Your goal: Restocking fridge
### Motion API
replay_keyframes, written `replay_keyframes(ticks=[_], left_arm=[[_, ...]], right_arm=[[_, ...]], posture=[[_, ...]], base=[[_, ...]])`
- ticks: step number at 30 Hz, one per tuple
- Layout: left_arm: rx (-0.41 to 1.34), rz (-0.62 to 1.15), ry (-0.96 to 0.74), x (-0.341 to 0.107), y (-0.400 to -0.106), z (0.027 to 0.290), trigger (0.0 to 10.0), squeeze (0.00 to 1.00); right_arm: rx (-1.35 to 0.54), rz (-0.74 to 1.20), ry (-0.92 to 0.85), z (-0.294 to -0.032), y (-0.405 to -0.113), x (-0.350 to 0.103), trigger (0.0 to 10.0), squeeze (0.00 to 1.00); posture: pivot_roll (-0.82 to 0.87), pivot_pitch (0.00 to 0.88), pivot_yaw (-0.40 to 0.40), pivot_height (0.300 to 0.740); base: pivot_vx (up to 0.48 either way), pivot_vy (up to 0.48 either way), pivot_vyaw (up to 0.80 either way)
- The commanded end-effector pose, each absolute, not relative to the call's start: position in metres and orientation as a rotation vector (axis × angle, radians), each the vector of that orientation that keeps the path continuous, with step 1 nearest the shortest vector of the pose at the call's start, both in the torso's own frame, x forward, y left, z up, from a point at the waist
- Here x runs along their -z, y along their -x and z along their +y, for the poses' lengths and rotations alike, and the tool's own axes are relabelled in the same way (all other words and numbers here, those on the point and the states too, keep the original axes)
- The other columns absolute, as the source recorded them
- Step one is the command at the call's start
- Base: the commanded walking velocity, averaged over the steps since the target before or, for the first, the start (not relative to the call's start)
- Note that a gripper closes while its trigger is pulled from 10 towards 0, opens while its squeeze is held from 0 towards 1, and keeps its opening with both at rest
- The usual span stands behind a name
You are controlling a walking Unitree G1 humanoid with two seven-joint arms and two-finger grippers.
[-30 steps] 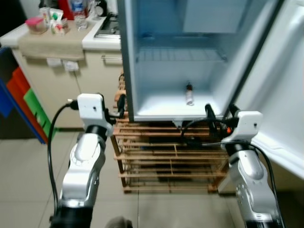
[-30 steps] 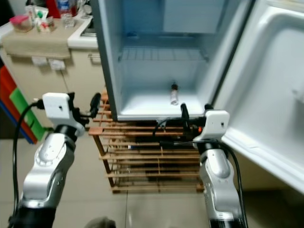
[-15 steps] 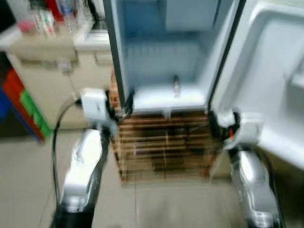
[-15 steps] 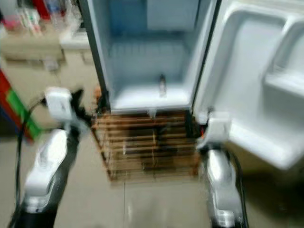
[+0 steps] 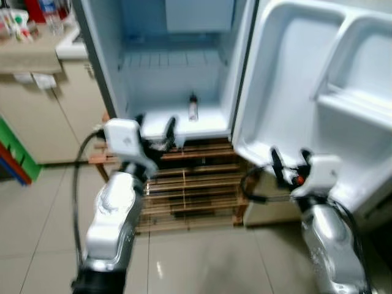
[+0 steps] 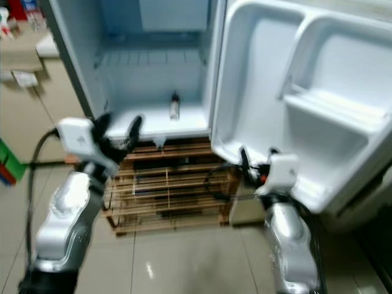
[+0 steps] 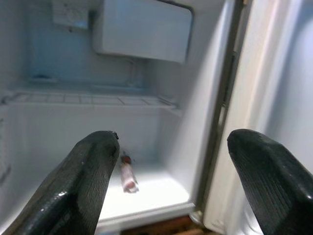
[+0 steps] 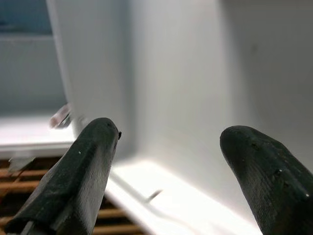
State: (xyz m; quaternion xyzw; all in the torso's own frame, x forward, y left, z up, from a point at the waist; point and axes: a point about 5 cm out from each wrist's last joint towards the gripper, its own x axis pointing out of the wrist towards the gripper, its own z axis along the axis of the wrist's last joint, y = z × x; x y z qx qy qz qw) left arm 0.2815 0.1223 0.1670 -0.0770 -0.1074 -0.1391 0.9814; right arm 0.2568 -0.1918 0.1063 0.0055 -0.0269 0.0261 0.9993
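We judge this to be a gap between loads: the fridge [image 5: 177, 67] stands open on its wooden rack [image 5: 184, 184], and we carry nothing toward it. One small bottle [image 5: 193, 109] already lies on its side on the fridge floor, toward the front edge and about midway between the side walls; the wire shelf [image 5: 168, 59] above it is bare, and so are the door bins [image 5: 343, 104] on the door swung open to our right.

Our left end effector [image 5: 154, 130] is raised just before the front lip of the fridge floor, near its left corner. Its two black fingers [image 7: 83, 181] are spread wide with nothing between them, and in the left wrist view the bottle shows in the gap beyond them, well clear of the pads. Our right end effector [image 5: 286, 164] hangs before the lower edge of the open door, equally wide apart and holding nothing; whether it brushes the door we cannot tell, since the picture is soft there.

The stock that we can see sits at the far end of the worktop [image 5: 27, 52] to our left, as a cluster of small items [image 5: 15, 24] too blurred to name. The next move, as we read it, calls for turning to that worktop, taking one item in an open end effector, and coming back without knocking the door or the lying bottle.
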Motion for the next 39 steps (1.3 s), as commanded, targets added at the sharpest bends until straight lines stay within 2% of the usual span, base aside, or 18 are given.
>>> replay_keyframes(ticks=[1, 5, 7, 11, 13, 15, 17, 19, 21, 24, 29, 39], left_arm=[[0.250, -0.224, 0.145, -0.169, -0.283, 0.130, 10.0, 0.00], [0.241, -0.223, 0.133, -0.169, -0.286, 0.133, 10.0, 0.00], [0.240, -0.222, 0.132, -0.168, -0.286, 0.133, 10.0, 0.00], [0.233, -0.197, 0.127, -0.164, -0.288, 0.135, 10.0, 0.00], [0.239, -0.122, 0.123, -0.151, -0.293, 0.135, 10.0, 0.00], [0.238, -0.103, 0.123, -0.148, -0.295, 0.135, 10.0, 0.00], [0.194, -0.004, 0.119, -0.128, -0.300, 0.142, 10.0, 0.00], [0.158, 0.035, 0.109, -0.120, -0.301, 0.150, 10.0, 0.00], [0.158, -0.004, 0.096, -0.125, -0.298, 0.151, 10.0, 0.00], [0.189, -0.096, 0.043, -0.140, -0.292, 0.145, 10.0, 0.00], [0.225, -0.127, 0.005, -0.144, -0.288, 0.136, 10.0, 0.00], [0.214, -0.132, 0.015, -0.145, -0.289, 0.136, 10.0, 0.00]], right_arm=[[-0.166, -0.044, -0.019, -0.174, -0.256, -0.105, 10.0, 0.00], [-0.343, 0.130, 0.024, -0.173, -0.231, -0.069, 10.0, 0.00], [-0.350, 0.150, 0.029, -0.176, -0.227, -0.065, 10.0, 0.00], [-0.336, 0.304, 0.022, -0.197, -0.207, -0.036, 10.0, 0.00], [-0.299, 0.448, 0.012, -0.217, -0.191, -0.008, 10.0, 0.00], [-0.294, 0.472, 0.020, -0.220, -0.188, -0.004, 10.0, 0.00], [-0.259, 0.499, 0.038, -0.229, -0.185, 0.003, 10.0, 0.00], [-0.254, 0.468, 0.036, -0.228, -0.187, 0.000, 10.0, 0.00], [-0.264, 0.399, 0.023, -0.219, -0.193, -0.011, 10.0, 0.00], [-0.276, 0.284, -0.005, -0.205, -0.202, -0.032, 10.0, 0.00], [-0.312, 0.215, -0.018, -0.188, -0.209, -0.041, 10.0, 0.00], [-0.285, 0.199, 0.002, -0.192, -0.219, -0.047, 10.0, 0.00]], posture=[[-0.10, 0.000, 0.006, 0.740], [-0.10, 0.000, 0.006, 0.740], [-0.10, 0.000, 0.006, 0.740], [-0.11, 0.000, 0.013, 0.740], [-0.11, 0.000, 0.017, 0.740], [-0.11, 0.000, 0.017, 0.740], [-0.12, 0.000, 0.024, 0.740], [-0.12, 0.000, 0.028, 0.740], [-0.12, 0.000, 0.031, 0.740], [-0.12, 0.000, 0.032, 0.740], [-0.11, 0.000, 0.029, 0.740], [-0.11, 0.000, 0.022, 0.740]], base=[[0.375, 0.000, 0.00], [0.000, 0.000, 0.00], [0.000, 0.000, 0.00], [0.000, 0.000, 0.00], [0.000, 0.000, 0.00], [0.000, 0.000, 0.00], [0.000, 0.000, 0.00], [0.000, 0.000, 0.00], [0.000, 0.000, 0.00], [0.000, 0.000, 0.00], [0.000, 0.000, 0.00], [-0.210, -0.244, 0.00]])
